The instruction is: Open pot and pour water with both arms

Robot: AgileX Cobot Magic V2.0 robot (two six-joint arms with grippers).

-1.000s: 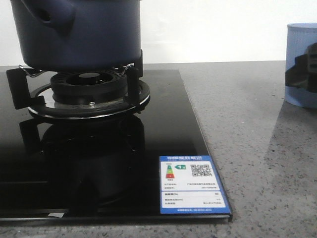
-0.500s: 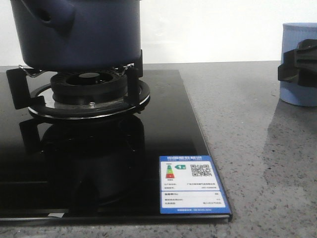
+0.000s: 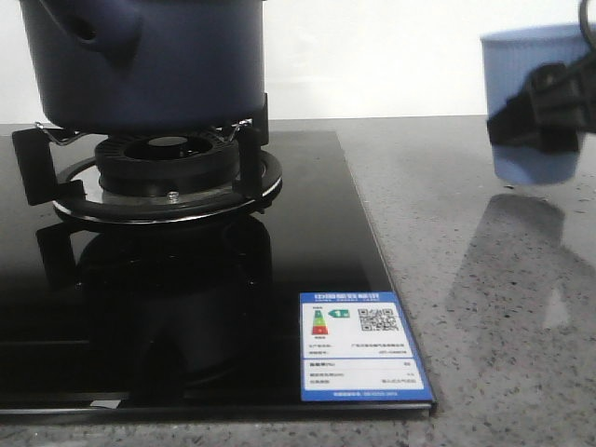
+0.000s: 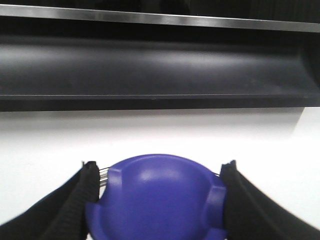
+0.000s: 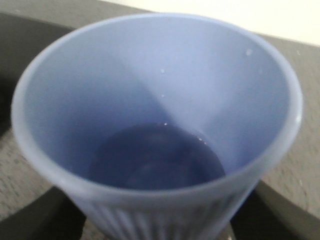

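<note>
The dark navy pot stands on the gas burner at the far left, its stubby handle socket facing the camera; its top is out of frame. My right gripper is shut on the light blue ribbed cup and holds it above the counter at the right. In the right wrist view the cup fills the frame with water in its bottom, my right gripper around its wall. My left gripper is shut on a blue-violet domed lid, held in the air.
The black glass hob with an energy label covers the left of the grey stone counter. The left wrist view shows a white wall and a dark overhead ledge behind the lid.
My right gripper has lifted the cup off the counter and carried it up and to the left. The pot has not moved.
</note>
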